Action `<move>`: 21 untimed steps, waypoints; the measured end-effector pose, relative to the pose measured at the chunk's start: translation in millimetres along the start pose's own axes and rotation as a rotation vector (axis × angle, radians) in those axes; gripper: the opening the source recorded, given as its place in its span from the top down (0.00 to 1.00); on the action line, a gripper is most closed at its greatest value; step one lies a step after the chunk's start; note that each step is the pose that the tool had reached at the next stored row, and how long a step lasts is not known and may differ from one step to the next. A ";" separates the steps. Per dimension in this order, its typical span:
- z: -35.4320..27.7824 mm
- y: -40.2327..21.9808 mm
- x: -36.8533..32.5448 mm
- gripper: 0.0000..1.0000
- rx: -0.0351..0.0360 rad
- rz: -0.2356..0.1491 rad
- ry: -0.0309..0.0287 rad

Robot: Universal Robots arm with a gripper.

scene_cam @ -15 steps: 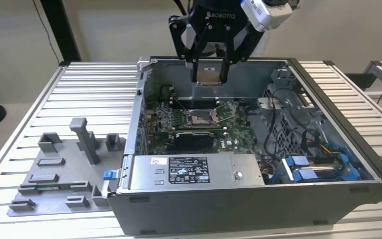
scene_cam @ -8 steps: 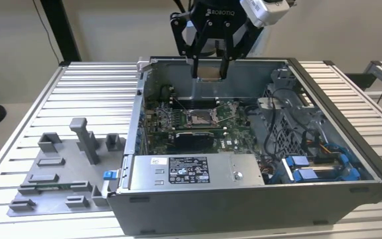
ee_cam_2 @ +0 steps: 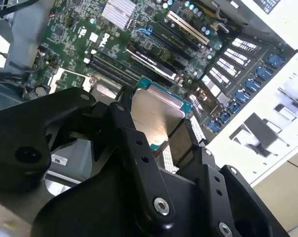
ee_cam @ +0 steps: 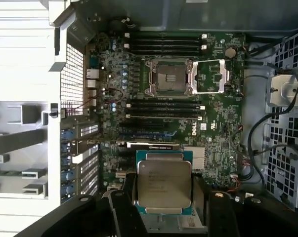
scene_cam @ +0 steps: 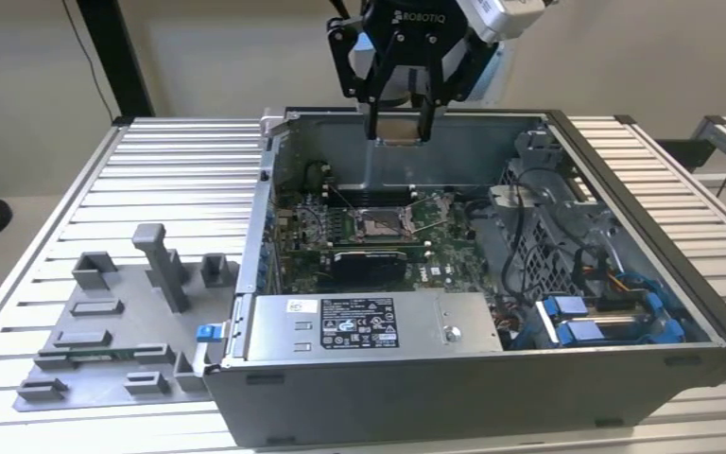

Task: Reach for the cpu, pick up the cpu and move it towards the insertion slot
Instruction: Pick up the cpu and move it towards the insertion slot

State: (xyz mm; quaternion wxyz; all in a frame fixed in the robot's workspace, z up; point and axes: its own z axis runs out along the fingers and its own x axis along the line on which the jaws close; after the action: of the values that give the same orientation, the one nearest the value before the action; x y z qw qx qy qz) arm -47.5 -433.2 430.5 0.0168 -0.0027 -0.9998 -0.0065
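Observation:
The cpu (ee_cam: 164, 181), a flat square chip with a silvery top and a thin rim, sits between my black fingers (ee_cam: 123, 203); it is the same cpu (ee_cam_2: 153, 114) in the second wrist view. In the exterior view my gripper (scene_cam: 401, 132) hangs above the inside of the open computer case, shut on the cpu (scene_cam: 400, 130). The insertion slot (scene_cam: 377, 222) is a metal-framed socket on the green board, below the gripper. Its frame stands open beside the insertion slot (ee_cam: 169, 78) in the first wrist view.
The open computer case (scene_cam: 641, 284) stands on a ribbed metal table (scene_cam: 48, 236). A grey fixture plate (scene_cam: 111, 331) with upright blocks lies at the exterior view's left of the case. Cables and blue drive brackets (scene_cam: 590, 317) fill the case's right side.

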 end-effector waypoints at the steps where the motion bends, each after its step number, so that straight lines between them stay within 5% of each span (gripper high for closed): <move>1: 0.0 1.4 -0.6 1.00 0.0000 0.000 0.0000; 21: 0.3 35.2 -20.1 1.00 0.0000 0.000 0.0000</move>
State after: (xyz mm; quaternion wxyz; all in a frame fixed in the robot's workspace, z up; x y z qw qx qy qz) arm -27.2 -398.1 430.0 0.0169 -0.0027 -0.9998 -0.0065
